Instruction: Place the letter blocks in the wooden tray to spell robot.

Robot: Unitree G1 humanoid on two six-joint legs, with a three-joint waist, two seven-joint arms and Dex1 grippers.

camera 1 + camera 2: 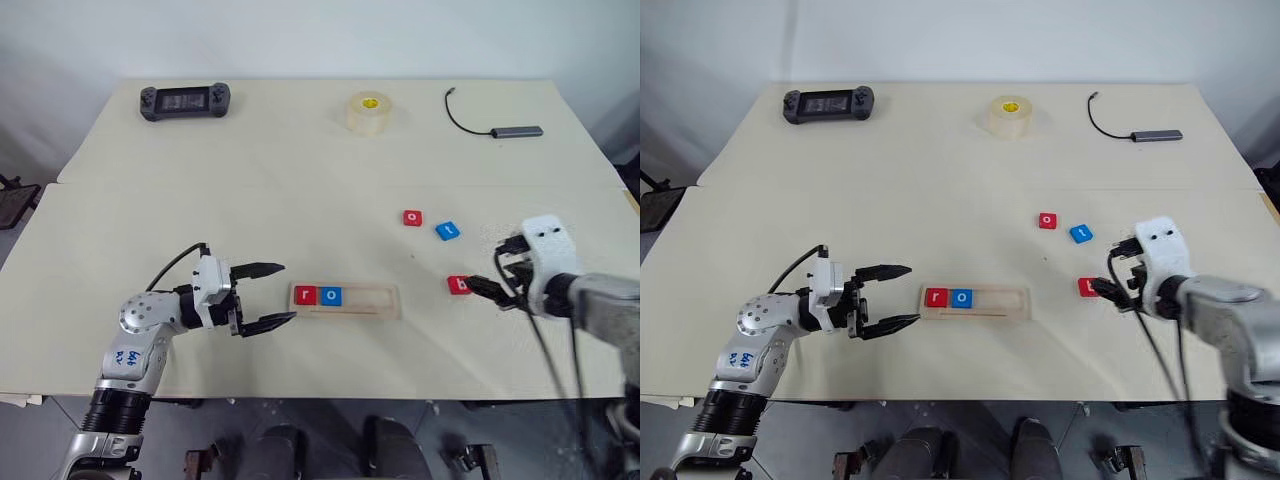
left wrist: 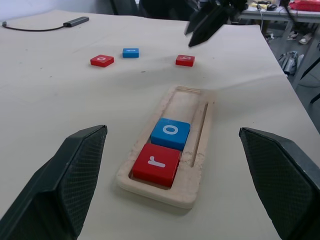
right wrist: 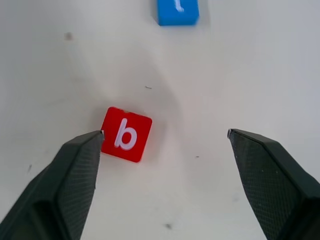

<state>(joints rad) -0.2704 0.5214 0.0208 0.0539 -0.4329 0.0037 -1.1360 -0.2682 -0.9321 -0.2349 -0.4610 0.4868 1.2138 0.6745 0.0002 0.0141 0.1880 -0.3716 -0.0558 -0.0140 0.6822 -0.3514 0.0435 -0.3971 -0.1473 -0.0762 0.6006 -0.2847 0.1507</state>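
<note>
We see the table [image 1: 300, 190] spanning the frame, pale and bare across its middle. The wooden tray [image 1: 345, 299] lies slightly below centre of the head view, its long axis running left to right across the picture. In its left end sit 2 letter blocks, a red r [image 1: 306, 295] and a blue o [image 1: 331, 296], side by side and touching; the rest of the groove lies bare. The left gripper [image 1: 272, 293] hovers level at the lower left, just beside the tray's left end, pointing along its long axis, jaws released and holding nothing. The right gripper [image 1: 486, 292] stands at the right edge of the frame, jaws spread wide, empty. A red b [image 1: 459, 285] lies flat just beside its fingertips. Above, right of centre, lie a red o [image 1: 413, 218] and a blue t [image 1: 448, 231], near each other but apart.
</note>
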